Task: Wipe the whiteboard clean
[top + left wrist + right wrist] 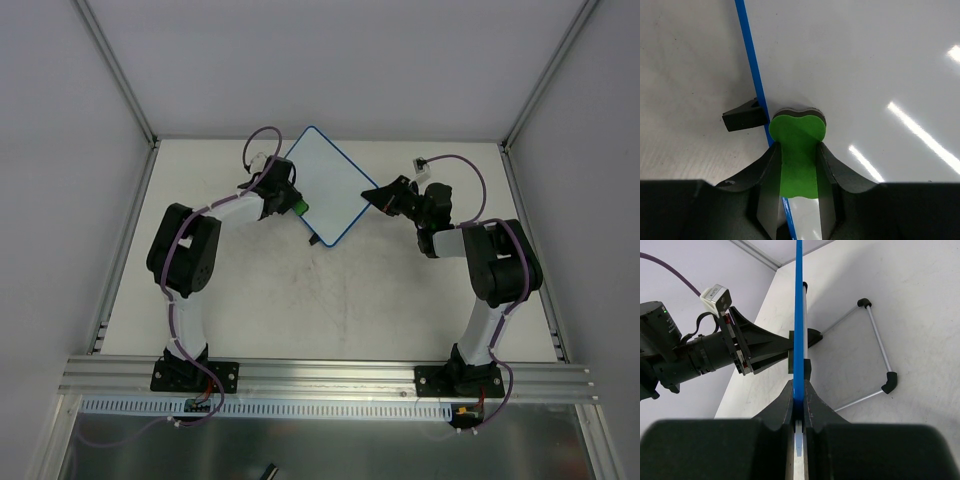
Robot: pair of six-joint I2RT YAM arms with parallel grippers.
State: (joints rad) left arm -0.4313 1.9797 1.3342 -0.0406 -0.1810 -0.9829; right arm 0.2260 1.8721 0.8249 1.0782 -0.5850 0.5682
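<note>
The whiteboard point(325, 180) sat toward the far middle of the counter point(300, 310), turned corner-on like a diamond between the 2 arms. The right fingers point(782, 410) were clenched on its blue rim point(751, 70) at the right-hand edge, and the wrist view there showed the board edge-on. It looked tipped up rather than lying flat, though that could not be told for sure. A thin wire frame point(875, 352) with black corners showed on the board's back side; whether it was joined to the board was unclear.

The left fingers point(765, 165) were grasping a green eraser point(797, 127), whose dark pad was pressed on the white face just inside the near-left rim, beside 1 small black tab point(742, 116).

As for progress, no writing or doodle showed anywhere on the face, either from above or from the left wrist; only streaks of glare crossed it. By that, the wiping looked largely done, with the eraser at the very edge of the board. Faint marks under the glare or beneath the eraser could not be ruled out. What seemed left was at most a last check or pass, then lifting the eraser clear and letting the board go.
</note>
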